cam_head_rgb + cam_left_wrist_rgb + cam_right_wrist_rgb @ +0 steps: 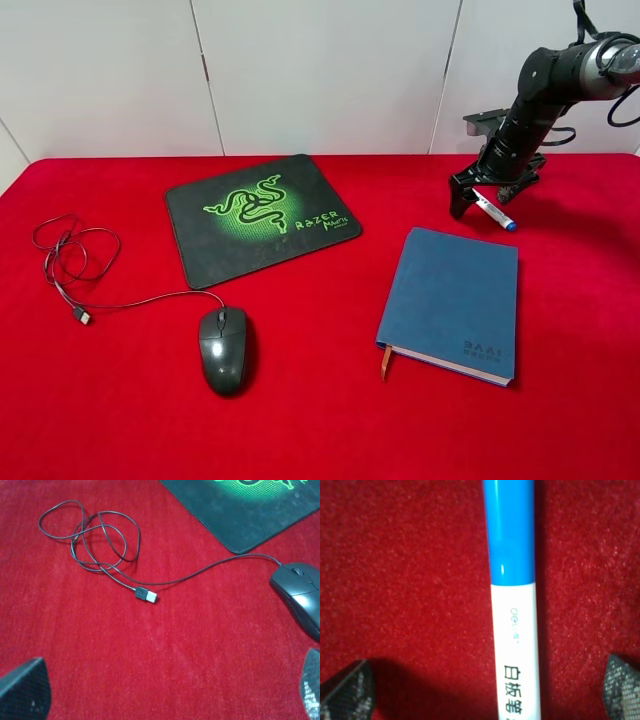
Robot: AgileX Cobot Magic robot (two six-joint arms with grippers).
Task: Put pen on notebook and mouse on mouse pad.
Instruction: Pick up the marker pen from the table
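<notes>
Right gripper (485,200) sat low over the pen (495,212) at the far right of the red cloth (320,430). Jaws were spread wide, one finger on each side of the barrel and neither touching it; nothing was held. Wrist view: blue cap and white barrel with dark print ran between the two fingertips (345,692), with cloth showing on both sides.

Pen lay on the cloth just beyond the far right corner of the notebook (455,300), apart from it and angled, blue cap away from the notebook. Notebook was closed and flat, its orange ribbon (385,362) hanging out at the near left corner.

Left gripper (167,690) showed only in its own wrist view: fingertips far apart, nothing between them, above bare cloth.

Mouse (222,348) sat on the cloth near the front edge of the mouse pad (260,215), close but not on it. Its cable (70,255) ran left in loose loops, USB plug (146,595) lying free. The pad's green logo faced up; nothing rested on it.
</notes>
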